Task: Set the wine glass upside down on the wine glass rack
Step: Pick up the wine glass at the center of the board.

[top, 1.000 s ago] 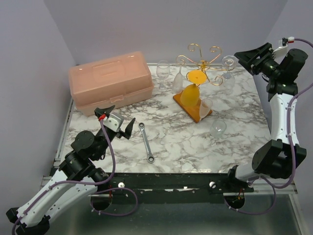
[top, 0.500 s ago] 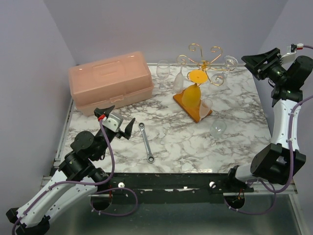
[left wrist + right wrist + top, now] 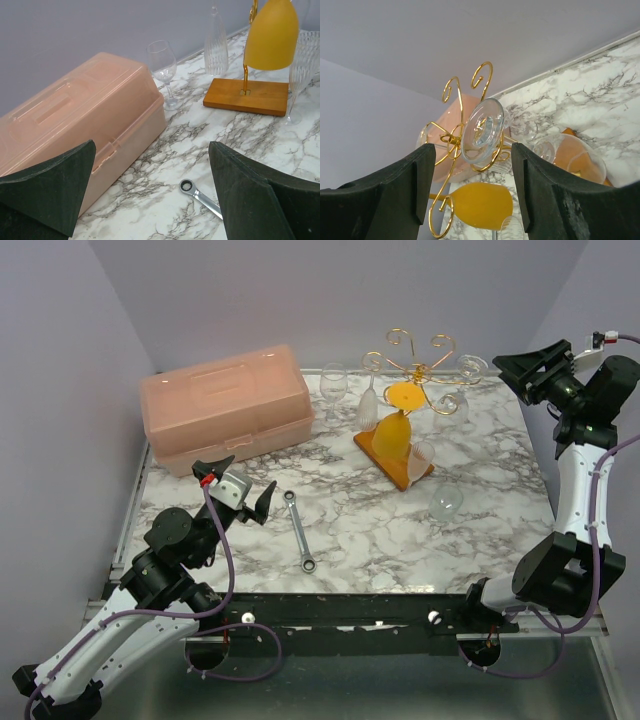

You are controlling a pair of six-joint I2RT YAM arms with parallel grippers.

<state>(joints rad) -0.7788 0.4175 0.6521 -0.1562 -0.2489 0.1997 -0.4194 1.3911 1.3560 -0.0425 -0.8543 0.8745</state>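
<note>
right pincer [image 3: 512, 375] stands with its jaws apart and empty, raised just beside the right side of the wine glass rack [image 3: 412, 352]. from its wrist view we see the wine glass [image 3: 482, 131] hanging upside down there, its foot caught in a gold curl. we find the left pincer [image 3: 247, 476] wide apart too, holding nothing, high over the marble table [image 3: 380, 540] near the wrench [image 3: 300, 530] and the pink box [image 3: 225, 405].
</note>
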